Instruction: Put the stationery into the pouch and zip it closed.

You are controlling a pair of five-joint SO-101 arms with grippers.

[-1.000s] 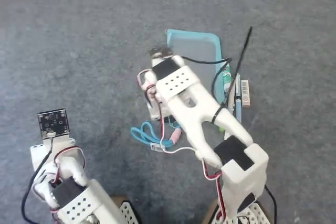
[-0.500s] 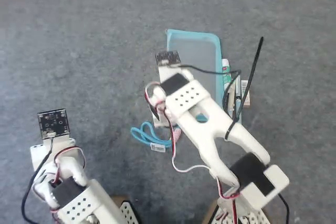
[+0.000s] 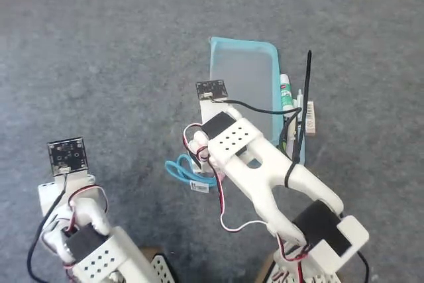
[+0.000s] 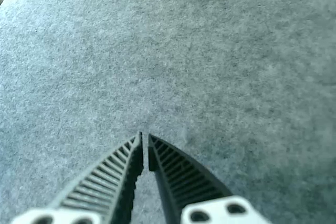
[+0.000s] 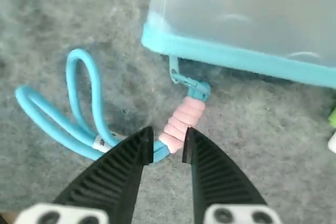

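Observation:
The translucent pouch (image 3: 242, 77) with teal edging lies flat on the grey carpet, and its near corner shows at the upper right of the right wrist view as the pouch (image 5: 247, 19). A pink beaded zipper pull (image 5: 181, 121) hangs off that corner, tied to a looped teal strap (image 5: 79, 108). My right gripper (image 5: 168, 139) sits low over the pull's end, fingers narrowly open on either side of it. In the high view the right arm covers the pouch's near end. Pens and a small eraser, the stationery (image 3: 291, 107), lie in a row outside the pouch's right edge. My left gripper (image 4: 145, 139) is shut over bare carpet.
The teal strap (image 3: 182, 170) loops out on the carpet left of the right arm. The left arm (image 3: 73, 223) is folded back at the near left corner. A black cable (image 3: 306, 91) from the right arm rises over the stationery. Open carpet stretches left and far.
The right arm drew back from over the pouch toward its near corner and lowered at the zipper pull. Pouch, strap and stationery stayed put. The left arm did not move.

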